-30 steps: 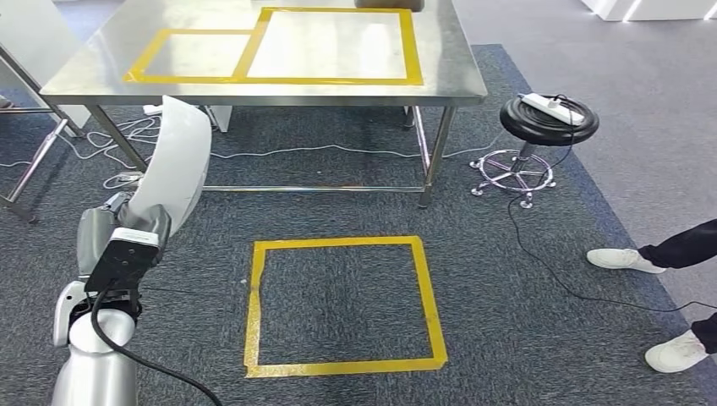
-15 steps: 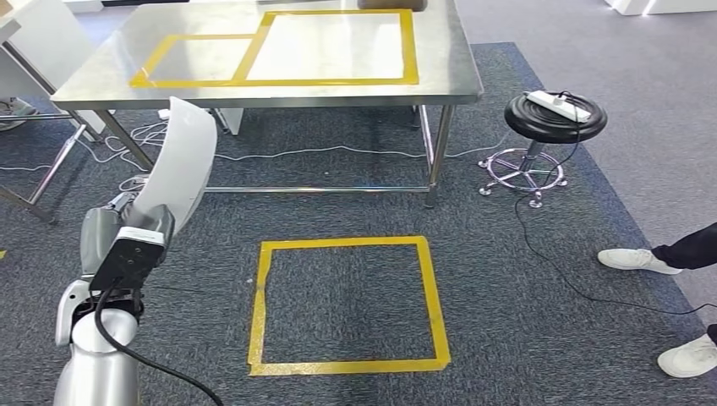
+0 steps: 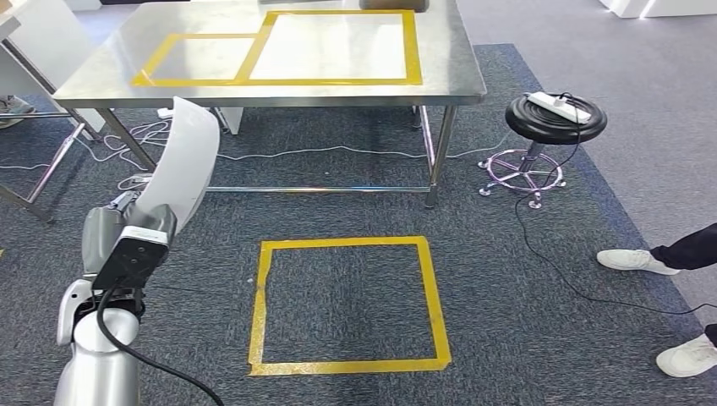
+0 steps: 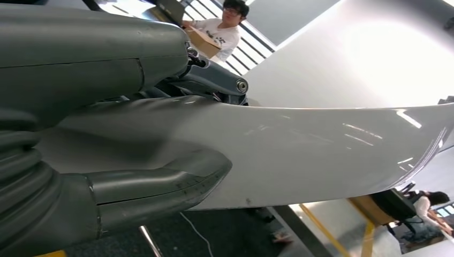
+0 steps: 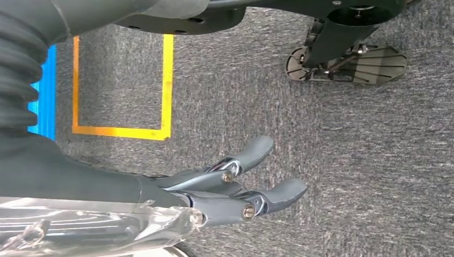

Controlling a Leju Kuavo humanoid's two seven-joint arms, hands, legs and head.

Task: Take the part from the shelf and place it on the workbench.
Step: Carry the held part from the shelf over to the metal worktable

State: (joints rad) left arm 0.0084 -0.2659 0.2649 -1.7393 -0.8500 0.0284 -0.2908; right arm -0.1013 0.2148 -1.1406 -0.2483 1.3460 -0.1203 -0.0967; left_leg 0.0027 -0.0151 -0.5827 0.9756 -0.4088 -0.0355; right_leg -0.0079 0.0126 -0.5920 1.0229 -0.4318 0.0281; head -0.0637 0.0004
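- Part [image 3: 182, 165]: a curved white panel, held upright by the left robot hand [image 3: 114, 222] in front of the table's near-left corner, its top edge level with the table front.
- Table [image 3: 457, 63]: steel, with two yellow tape rectangles [image 3: 279, 46] on top.
- Yellow tape square [image 3: 347, 304] on the carpet, before the table.
- Black stool [image 3: 554, 118] right of the table.
- Right robot hand [image 5: 235, 184]: holds nothing, fingers loosely apart.
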